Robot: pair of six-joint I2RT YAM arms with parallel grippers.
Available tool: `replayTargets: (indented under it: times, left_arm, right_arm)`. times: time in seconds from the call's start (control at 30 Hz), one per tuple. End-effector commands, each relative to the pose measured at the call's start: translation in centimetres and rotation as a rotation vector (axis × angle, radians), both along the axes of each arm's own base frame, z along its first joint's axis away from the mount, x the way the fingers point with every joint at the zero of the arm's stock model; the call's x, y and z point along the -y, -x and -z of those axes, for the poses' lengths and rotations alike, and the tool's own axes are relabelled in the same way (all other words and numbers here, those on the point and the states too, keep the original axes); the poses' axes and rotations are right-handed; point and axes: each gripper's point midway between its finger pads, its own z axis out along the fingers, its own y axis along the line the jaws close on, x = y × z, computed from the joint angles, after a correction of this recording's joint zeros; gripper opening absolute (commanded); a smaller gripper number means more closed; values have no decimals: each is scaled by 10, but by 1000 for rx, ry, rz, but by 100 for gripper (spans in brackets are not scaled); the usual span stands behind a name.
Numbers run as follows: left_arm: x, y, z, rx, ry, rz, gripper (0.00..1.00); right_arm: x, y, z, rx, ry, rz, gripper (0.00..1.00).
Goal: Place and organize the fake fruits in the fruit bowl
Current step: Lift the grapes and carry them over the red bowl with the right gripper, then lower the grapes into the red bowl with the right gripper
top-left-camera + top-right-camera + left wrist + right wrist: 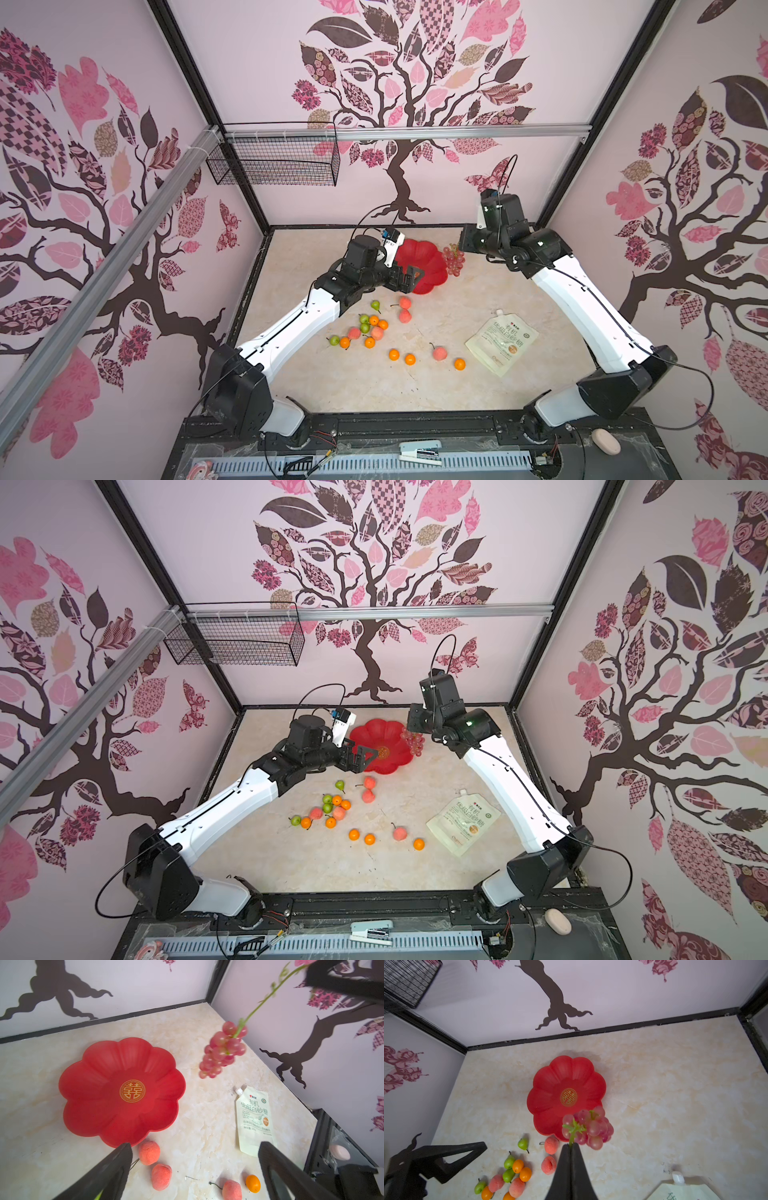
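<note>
The red flower-shaped fruit bowl [430,259] [384,735] [99,1076] [550,1084] stands near the back of the table with nothing in it. My right gripper [571,1145] [463,245] is shut on the green stem of the pink-red grape bunch [454,259] [413,742] [222,1051] [591,1126]. The bunch hangs just off the bowl's right rim. My left gripper [195,1145] [411,278] is open and holds nothing, hovering over the bowl's near-left edge. Two peaches [405,309] [149,1152] lie just in front of the bowl. Oranges, peaches and green pears [368,328] [512,1172] lie scattered nearer the front.
A cream printed pouch [500,343] [254,1120] lies flat at the right. Three loose oranges and a peach [439,353] sit mid-table in a rough row. A black wire basket [274,160] hangs on the back left rail. Walls enclose the table on three sides.
</note>
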Motion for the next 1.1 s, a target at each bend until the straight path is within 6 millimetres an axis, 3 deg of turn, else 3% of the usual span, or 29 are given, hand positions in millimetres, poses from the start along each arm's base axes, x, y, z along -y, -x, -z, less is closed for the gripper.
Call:
replayTargets:
  times: [0.0,0.3,0.6,0.77,0.9,1.07]
  left_arm:
    - [-15,-21,-2,-40,-40,-110,98]
    - [-48,-56,16,-125,-61,-216,98]
    - [-91,-69,41,-114,-140,-394,99]
    - [-109,-73,45,-101,-170,-498,99]
    - [-102,-74,44,-97,-133,-466,99]
    - [-89,-74,47,-112,-68,-425,99]
  right_arm:
    - [-10,-17,12,-36,18,-20,0]
    - [-46,-51,41,-95,-48,-73,0]
    - [-80,-75,77,-165,-83,-137,0]
    - [-104,-80,89,-188,-78,-189,0]
    - [-113,-85,101,-205,-94,-199,0]
    - [-110,-96,120,-226,-66,-159,0]
